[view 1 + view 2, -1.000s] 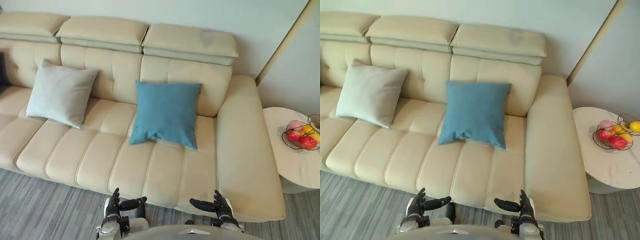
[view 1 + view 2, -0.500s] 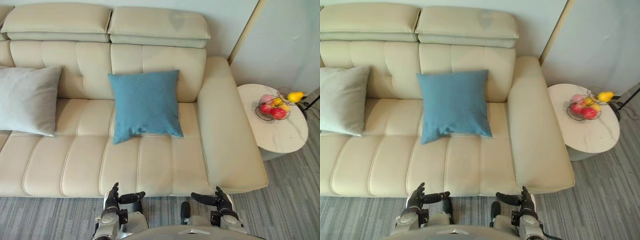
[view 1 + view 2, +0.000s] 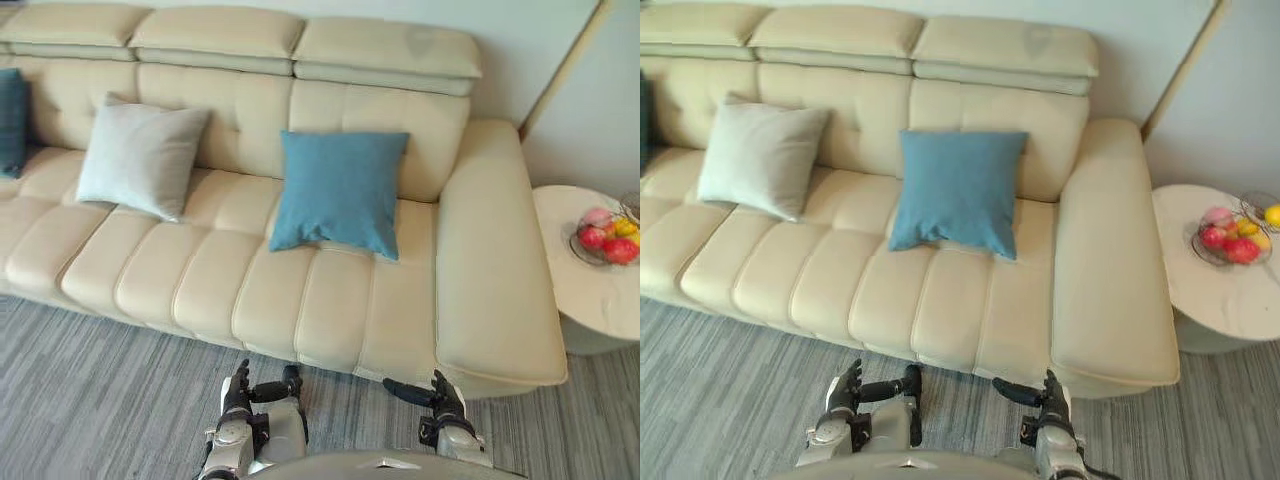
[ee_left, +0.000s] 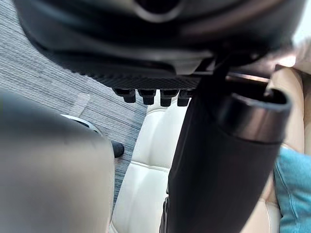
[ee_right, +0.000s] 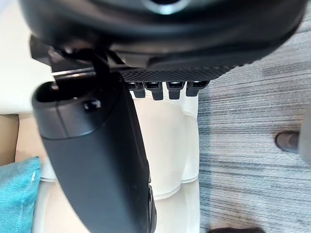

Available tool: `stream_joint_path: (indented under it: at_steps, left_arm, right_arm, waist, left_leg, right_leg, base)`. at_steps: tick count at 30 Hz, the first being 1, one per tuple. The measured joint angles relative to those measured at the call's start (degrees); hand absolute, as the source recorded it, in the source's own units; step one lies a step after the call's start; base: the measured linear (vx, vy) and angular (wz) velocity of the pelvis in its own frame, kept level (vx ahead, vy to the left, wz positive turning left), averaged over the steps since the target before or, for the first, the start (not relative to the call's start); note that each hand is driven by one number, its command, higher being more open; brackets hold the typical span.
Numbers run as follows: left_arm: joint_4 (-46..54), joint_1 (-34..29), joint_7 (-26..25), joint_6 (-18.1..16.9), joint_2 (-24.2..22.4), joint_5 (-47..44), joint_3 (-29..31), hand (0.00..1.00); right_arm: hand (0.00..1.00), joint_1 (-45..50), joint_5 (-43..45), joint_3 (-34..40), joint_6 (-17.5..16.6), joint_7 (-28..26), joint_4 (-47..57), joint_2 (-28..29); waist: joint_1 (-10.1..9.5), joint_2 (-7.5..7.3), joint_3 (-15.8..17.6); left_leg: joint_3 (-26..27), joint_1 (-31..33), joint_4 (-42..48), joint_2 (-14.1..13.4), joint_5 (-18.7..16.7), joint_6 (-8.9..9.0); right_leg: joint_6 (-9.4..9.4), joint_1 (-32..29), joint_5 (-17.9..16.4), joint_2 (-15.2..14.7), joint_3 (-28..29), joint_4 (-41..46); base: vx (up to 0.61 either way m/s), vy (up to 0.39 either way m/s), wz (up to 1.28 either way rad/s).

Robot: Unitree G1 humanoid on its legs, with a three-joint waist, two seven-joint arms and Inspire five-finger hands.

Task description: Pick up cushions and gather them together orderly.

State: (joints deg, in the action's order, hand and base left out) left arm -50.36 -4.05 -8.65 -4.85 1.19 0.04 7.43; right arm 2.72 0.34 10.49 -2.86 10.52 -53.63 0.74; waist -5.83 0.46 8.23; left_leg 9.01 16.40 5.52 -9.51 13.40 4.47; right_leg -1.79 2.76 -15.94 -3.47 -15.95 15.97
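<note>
A blue cushion (image 3: pixel 340 192) leans on the backrest of the cream sofa (image 3: pixel 190 290), right of its middle. A pale grey cushion (image 3: pixel 140 158) leans further left. Part of a dark teal cushion (image 3: pixel 11 122) shows at the far left edge. Both hands hover low over the floor in front of the sofa, well short of the cushions. My left hand (image 3: pixel 240 390) and right hand (image 3: pixel 440 395) are open, fingers straight and thumbs pointing inward, holding nothing. A corner of the blue cushion (image 5: pixel 17 199) appears in the right wrist view, past the open right hand (image 5: pixel 102 160).
A round white side table (image 3: pixel 590 290) stands right of the sofa's armrest (image 3: pixel 495 260), carrying a wire bowl of fruit (image 3: pixel 605 237). Grey striped carpet (image 3: pixel 90 390) lies between me and the sofa.
The camera has swung left and pulled back: the sofa sits further away, the grey cushion is fully in view and the teal cushion has appeared. Both hands remain open.
</note>
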Motion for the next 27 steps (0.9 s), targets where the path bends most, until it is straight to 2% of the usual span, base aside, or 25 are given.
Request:
stream_joint_path:
  at_steps: [1, 2, 3, 4, 6, 7, 8, 9, 10, 11, 14, 17, 20, 22, 27]
  left_arm:
    - [0.3, 0.0, 0.0, 0.2, 0.0, 0.0, 0.2, 1.00]
    - [0.7, 0.0, -0.2, 0.4, 0.1, 0.0, 0.6, 1.00]
    - [0.8, 0.1, -0.3, 0.4, 0.2, 0.0, 0.5, 1.00]
    - [0.8, 0.1, -0.3, 0.4, 0.2, 0.0, 0.6, 1.00]
    - [0.7, 0.0, -0.2, 0.4, 0.1, 0.3, 0.8, 1.00]
    - [0.7, -0.1, 0.0, 0.4, -0.5, 0.5, 1.3, 1.00]
    - [0.7, -0.1, 0.0, 0.4, -0.6, 0.5, 1.3, 1.00]
    - [0.4, -0.2, 0.2, 0.5, 0.2, 0.6, 1.5, 1.00]
    - [-0.2, -0.7, 0.2, 0.6, 1.5, 0.6, 1.4, 1.00]
    - [-1.0, -0.8, 0.3, 0.6, 1.8, 0.7, 1.1, 1.00]
    - [-3.0, -0.9, 0.5, 0.6, 2.1, 2.4, 0.1, 1.00]
    - [-4.7, -1.3, 0.5, 0.7, 2.4, 2.9, 0.1, 1.00]
    - [-5.2, -1.4, 0.5, 0.7, 2.4, 2.9, 0.2, 1.00]
    - [-6.4, -1.3, 0.5, 0.8, 2.3, 2.9, 0.3, 1.00]
    - [-7.3, -0.9, 1.0, 0.9, 2.6, 2.9, 0.4, 1.00]
  right_arm:
    - [1.00, 0.0, 0.1, 0.6, 0.2, 0.3, 0.0, 0.2]
    - [1.00, 0.0, 0.9, 1.5, 0.2, 0.8, 0.1, 0.3]
    - [1.00, 0.2, 1.6, 2.0, 0.2, 0.8, 0.1, 0.1]
    - [1.00, 0.5, 1.9, 2.0, 0.2, 0.9, 0.3, -0.1]
    - [1.00, 1.2, 2.0, 2.7, 0.3, 0.7, 0.2, -0.1]
    - [1.00, 1.5, 1.9, 3.7, 0.4, 0.5, 0.3, 0.1]
    - [1.00, 1.5, 1.9, 3.7, 0.4, 0.5, 0.3, 0.1]
    - [1.00, 1.6, 1.9, 4.6, 0.6, 0.0, 0.0, 1.8]
    - [1.00, 1.7, 1.9, 4.3, 0.6, -1.0, -1.2, 2.9]
    - [1.00, 1.6, 1.9, 4.3, 0.8, -1.2, -1.4, 2.9]
    - [1.00, 1.4, 1.9, 6.6, 0.8, -1.2, -2.6, 2.8]
    - [1.00, 1.0, 1.9, 8.5, 0.9, -1.1, -3.6, 2.6]
    - [1.00, 0.9, 1.9, 8.8, 1.0, -0.8, -4.6, 1.4]
    - [1.00, 1.0, 1.9, 10.1, 1.1, -0.4, -5.8, 0.9]
    - [1.00, 0.8, 2.0, 12.1, 1.1, 0.0, -6.4, 0.1]
  waist:
    - [-0.19, -0.17, 0.3]
    - [-0.10, -0.94, 0.6]
    - [0.06, -1.35, 0.7]
    - [0.23, -1.41, 0.6]
    - [0.48, -1.21, 0.5]
    - [0.61, -0.52, 0.1]
    - [0.62, -0.53, 0.1]
    - [0.80, -2.67, -0.7]
    - [1.22, -4.11, -1.8]
    - [1.57, -4.33, -2.1]
    - [2.18, -3.71, -3.0]
    - [2.90, -2.96, -4.0]
    - [2.99, -2.20, -4.3]
    - [3.10, -2.35, -4.4]
    - [3.45, -3.33, -4.6]
  left_leg:
    - [0.5, 0.6, 4.3, 0.1, -4.0, -0.81]
    - [0.9, 0.7, 10.4, 0.7, -9.4, -1.41]
    - [0.9, 0.5, 15.4, 0.9, -13.6, -1.55]
    - [0.8, 0.2, 18.5, 0.6, -16.4, -1.56]
    - [0.8, -2.1, 23.6, -1.3, -22.6, -0.92]
    - [1.1, -3.7, 20.9, -1.4, -24.1, 0.26]
    - [1.2, -3.7, 20.8, -1.4, -24.1, 0.22]
    - [1.8, -4.2, 17.6, 0.6, -23.1, -0.34]
    - [2.8, -5.7, 13.6, 2.7, -21.2, -1.36]
    - [2.8, -6.6, 11.9, 3.8, -20.2, -1.82]
    - [3.3, -10.0, 5.3, 6.3, -16.6, -2.72]
    - [3.7, -13.4, -2.4, 7.7, -12.2, -2.81]
    - [4.2, -16.4, -7.8, 7.5, -9.4, -2.57]
    - [4.0, -18.5, -10.5, 7.4, -8.1, -2.35]
    - [3.9, -18.8, -10.5, 7.6, -8.1, -2.34]
  right_leg:
    - [0.28, -0.6, 0.2, -0.7, -1.2, 0.6]
    - [0.30, -1.5, 0.4, -2.1, -1.5, 1.7]
    - [0.12, -2.3, 0.7, -3.2, -1.6, 2.5]
    - [-0.09, -2.9, 0.9, -3.9, -1.8, 2.9]
    - [-1.50, -3.2, 1.8, -4.9, -1.9, 3.2]
    - [-2.51, -3.2, 2.3, -4.9, -1.8, 2.9]
    - [-2.54, -3.2, 2.4, -4.9, -1.7, 2.8]
    - [-3.64, -3.6, 3.3, -5.7, -1.1, 0.7]
    - [-4.06, -2.9, 5.2, -6.8, -0.5, -2.5]
    - [-4.21, -1.9, 6.1, -7.2, -0.2, -4.2]
    - [-4.35, 0.1, 8.7, -7.8, 0.9, -8.3]
    - [-4.34, 0.5, 10.2, -7.6, 1.6, -10.4]
    - [-3.96, 0.8, 11.0, -6.5, 2.4, -11.5]
    - [-3.93, 1.7, 11.1, -5.9, 2.5, -11.9]
    - [-4.10, 2.4, 12.0, -5.8, 3.5, -13.7]
  base:
    - [-0.12, 0.016, 0.24]
    - [-0.13, 0.049, 0.16]
    - [-0.12, 0.067, 0.13]
    - [-0.11, 0.167, 0.12]
    - [-0.09, 0.215, 0.10]
    - [-0.06, 0.196, 0.06]
    - [-0.10, 0.231, 0.04]
    - [-0.08, 0.237, -0.04]
    - [-0.07, 0.206, 0.01]
    - [-0.04, 0.167, 0.06]
    - [-0.06, 0.082, 0.06]
    - [-0.05, 0.015, -0.04]
    - [-0.02, -0.030, -0.18]
    - [0.01, -0.034, -0.08]
    - [0.01, -0.013, -0.08]
